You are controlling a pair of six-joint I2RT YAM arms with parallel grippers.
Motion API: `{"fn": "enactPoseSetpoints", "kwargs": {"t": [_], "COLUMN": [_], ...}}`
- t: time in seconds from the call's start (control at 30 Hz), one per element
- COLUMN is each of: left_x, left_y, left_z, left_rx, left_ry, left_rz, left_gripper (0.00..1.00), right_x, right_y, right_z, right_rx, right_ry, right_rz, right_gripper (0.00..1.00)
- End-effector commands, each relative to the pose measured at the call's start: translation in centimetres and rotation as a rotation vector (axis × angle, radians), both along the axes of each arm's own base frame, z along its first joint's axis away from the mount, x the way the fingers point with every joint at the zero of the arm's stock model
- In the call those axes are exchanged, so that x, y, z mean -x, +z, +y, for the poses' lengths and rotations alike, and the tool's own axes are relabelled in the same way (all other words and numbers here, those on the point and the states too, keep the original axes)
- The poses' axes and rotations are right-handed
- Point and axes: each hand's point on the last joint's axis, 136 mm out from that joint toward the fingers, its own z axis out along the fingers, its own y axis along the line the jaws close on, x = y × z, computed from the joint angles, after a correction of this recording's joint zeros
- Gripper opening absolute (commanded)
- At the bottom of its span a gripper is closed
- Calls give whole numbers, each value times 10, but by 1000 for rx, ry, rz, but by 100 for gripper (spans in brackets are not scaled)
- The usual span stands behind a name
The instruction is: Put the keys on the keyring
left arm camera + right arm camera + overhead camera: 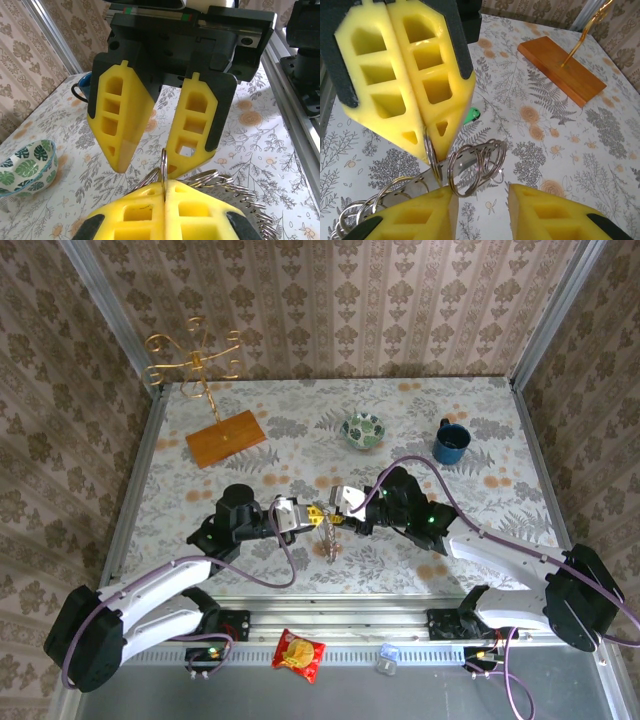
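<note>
Two sets of jaws meet tip to tip above the middle of the bench. My left jaws are pressed shut on one thin metal ring of the keyring, and that ring stands upright between their tips. The rest of the keyring, a string of linked metal rings, sags away below and to one side. My right jaws stand apart and grip nothing, with the bunched rings just in front of the gap between them and the left tips close opposite. One key, its head bright green, shows behind my left jaws, low over the bench; whether it lies there or hangs I cannot tell. Farther back sit a patterned bowl, a blue mug and a gold wire stand on a wooden base.
</note>
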Motion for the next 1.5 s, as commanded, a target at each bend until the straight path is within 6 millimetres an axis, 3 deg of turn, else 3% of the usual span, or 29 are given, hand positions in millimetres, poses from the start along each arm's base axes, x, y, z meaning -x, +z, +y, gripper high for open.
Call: {"fn": "enactPoseSetpoints", "kwargs": {"t": [0.0,0.1,0.33,0.5,0.63,0.7,0.83,1.03,1.33,1.47], "left_x": [5,5,7,8,9,8,8,12,29,39], "left_y": [15,15,14,13,12,9,4,0,10,2], "left_z": [-4,-5,-5,-5,-5,-4,-1,6,11,10], "left_rx": [47,46,45,43,38,26,-20,-67,-74,-123], "left_ry": [-42,-43,-53,-59,-62,-57,-48,-46,-101,-165], "left_rz": [-21,-19,-11,-4,-3,-6,-27,-50,-15,56], "left_gripper": [0,0,0,0,0,0,24,38,31,28], "right_x": [8,11,12,16,16,16,11,10,-2,-3], "right_y": [3,2,7,9,11,11,11,13,18,20], "right_z": [6,7,8,9,8,8,6,4,2,2], "right_rx": [-21,-23,-29,-31,-32,-31,-14,0,19,20], "right_ry": [56,70,77,97,99,97,73,64,12,9], "right_rz": [-34,-26,-38,-29,-32,-33,-41,-44,-81,-90], "right_gripper": [33,31,14,10,0,0,0,0,0,0]}}
